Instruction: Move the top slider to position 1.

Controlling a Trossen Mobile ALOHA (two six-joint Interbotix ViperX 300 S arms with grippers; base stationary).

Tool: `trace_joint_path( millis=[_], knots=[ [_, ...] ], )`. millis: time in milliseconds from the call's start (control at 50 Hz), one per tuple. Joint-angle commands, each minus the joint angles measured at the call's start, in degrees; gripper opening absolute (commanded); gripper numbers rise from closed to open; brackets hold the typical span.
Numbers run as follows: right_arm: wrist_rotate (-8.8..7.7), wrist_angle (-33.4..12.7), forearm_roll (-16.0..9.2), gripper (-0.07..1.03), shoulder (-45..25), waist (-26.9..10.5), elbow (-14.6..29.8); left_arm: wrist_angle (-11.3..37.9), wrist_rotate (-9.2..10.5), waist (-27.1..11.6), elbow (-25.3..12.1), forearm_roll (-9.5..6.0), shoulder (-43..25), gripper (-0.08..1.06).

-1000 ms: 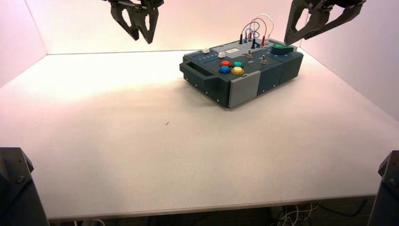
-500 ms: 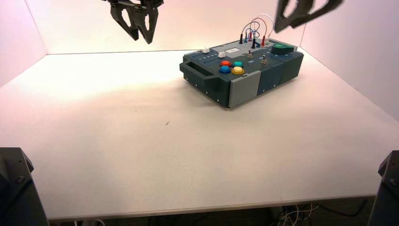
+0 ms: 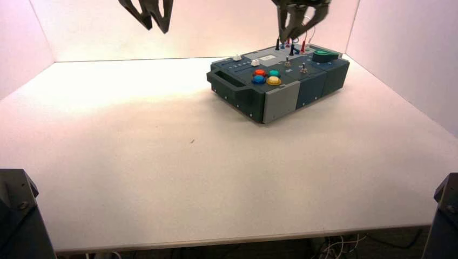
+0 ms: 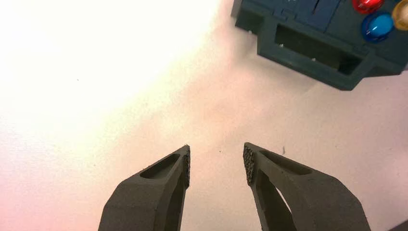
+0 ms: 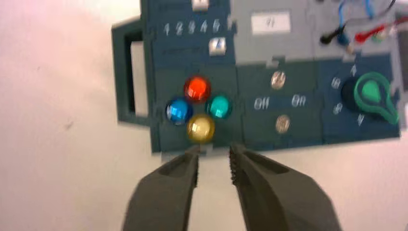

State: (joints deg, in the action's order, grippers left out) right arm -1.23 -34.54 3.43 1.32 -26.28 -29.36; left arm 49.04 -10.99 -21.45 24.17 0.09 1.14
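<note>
The dark teal box stands at the table's back right. The top slider's white knob sits at the box's far left edge. In the right wrist view it is cut by the frame edge, above the printed numbers 1 to 5. A second white slider knob lies below the 5. My right gripper hangs open high near the box's coloured buttons. In its own view it is over the table beside the yellow button. My left gripper is open, high at the back left.
Red, blue and teal round buttons, two toggle switches, a large green knob and looped wires sit on the box. A handle juts from its left end. Pale walls close in at the back and both sides.
My right gripper has swung left from above the green knob to near the coloured buttons. My left gripper has risen slightly. The box has not moved.
</note>
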Motion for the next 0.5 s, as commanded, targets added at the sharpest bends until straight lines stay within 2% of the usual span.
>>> trace_joint_path(
  millis=[20, 40, 140, 320, 500],
  knots=[
    [-0.09, 0.4, 0.6, 0.19, -2.8, 0.4, 6.7, 0.0, 0.09, 0.1, -0.6, 0.09, 2.5, 0.59],
    [-0.09, 0.4, 0.8, 0.15, -4.1, 0.4, 8.3, 0.0, 0.18, 0.1, -0.6, 0.09, 2.7, 0.59],
    [-0.09, -0.2, 1.0, 0.08, -8.4, 0.4, 13.4, 0.4, 0.09, 0.2, -0.6, 0.09, 3.2, 0.59],
    [0.00, -3.5, 1.0, 0.05, -17.2, 0.4, 22.9, 0.4, 0.09, 0.1, -0.6, 0.00, 4.2, 0.59],
    [0.00, -5.8, 1.0, 0.05, -22.9, 0.4, 29.6, 0.4, 0.18, 0.1, -0.6, 0.00, 4.8, 0.59]
  ],
)
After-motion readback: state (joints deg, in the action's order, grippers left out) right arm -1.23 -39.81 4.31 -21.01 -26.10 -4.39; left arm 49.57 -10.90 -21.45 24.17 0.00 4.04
